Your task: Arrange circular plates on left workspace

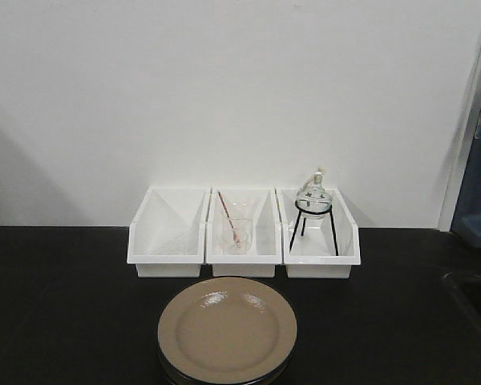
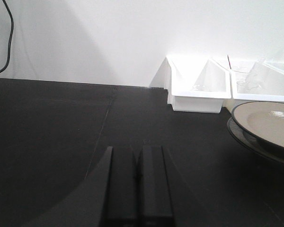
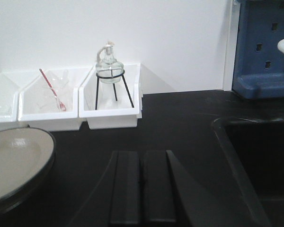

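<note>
Circular plates (image 1: 227,329) sit stacked in front of the middle white bin (image 1: 242,245), near the front edge of the black countertop (image 1: 64,305), the top plate covering all but the dark rim of the one beneath; neither arm touches them. Left gripper (image 2: 134,189), well to the left of the stack and low over the bare counter, has its fingers pressed together with nothing between them; right gripper (image 3: 142,189), to the right of the stack, shows the same closed, unloaded fingers.

The plates are round, glossy beige-tan with thin dark rims, and light glints off the glaze; that smoothness is probably the chief hazard, since fingers closing on a shallow rim could slip, or lift both plates at once and drop the lower. A plate dragged instead of lifted might scrape the matte counter. A swing behind the stack risks the glass flask (image 1: 313,195) perched on its thin black wire tripod (image 1: 313,224) in the bin right of the middle one, and the red-handled stirrer (image 1: 228,216) leaning in a clear glass vessel in the middle bin; the bin left of the middle one (image 1: 167,241) appears to hold only faint clear glassware. The recessed sink basin (image 3: 255,161), far right of the stack, is another edge to avoid.
</note>
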